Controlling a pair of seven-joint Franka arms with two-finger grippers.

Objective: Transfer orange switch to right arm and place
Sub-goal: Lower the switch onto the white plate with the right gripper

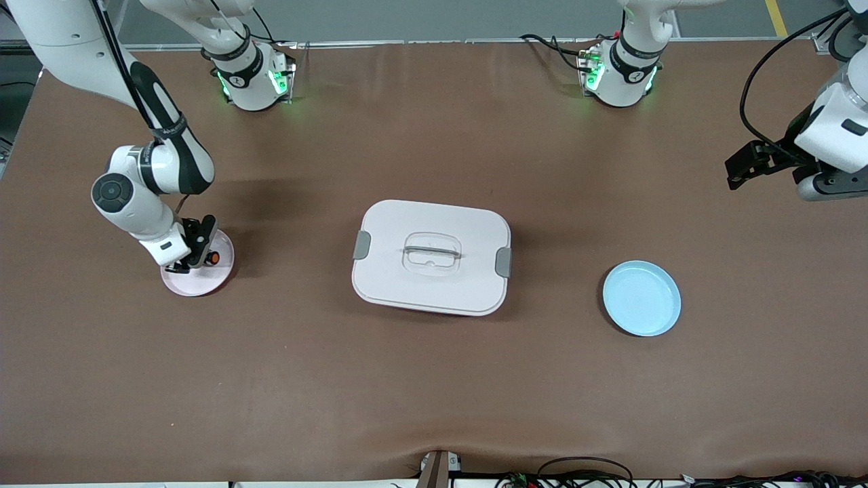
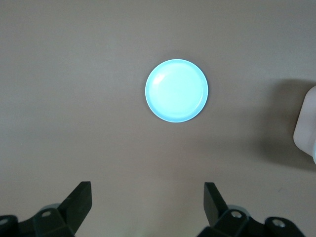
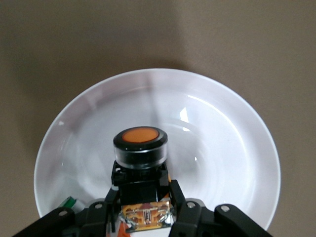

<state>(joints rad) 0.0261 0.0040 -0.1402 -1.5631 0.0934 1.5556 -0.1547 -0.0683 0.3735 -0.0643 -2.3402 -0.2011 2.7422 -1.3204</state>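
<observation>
The orange switch (image 1: 213, 257), a stubby black button with a round orange cap, is between the fingers of my right gripper (image 1: 197, 253), low over the pale pink plate (image 1: 203, 279) toward the right arm's end of the table. In the right wrist view the switch (image 3: 140, 147) lies cap-forward inside the plate (image 3: 222, 138), and the right gripper (image 3: 143, 197) is shut on its black body. I cannot tell whether the switch touches the plate. My left gripper (image 1: 740, 169) is open and empty, up over bare table at the left arm's end; it also shows in the left wrist view (image 2: 148, 191).
A white lidded container (image 1: 431, 256) with grey clips sits mid-table; its edge shows in the left wrist view (image 2: 307, 123). A light blue plate (image 1: 641, 298) lies toward the left arm's end, also in the left wrist view (image 2: 176, 91). Brown tabletop surrounds them.
</observation>
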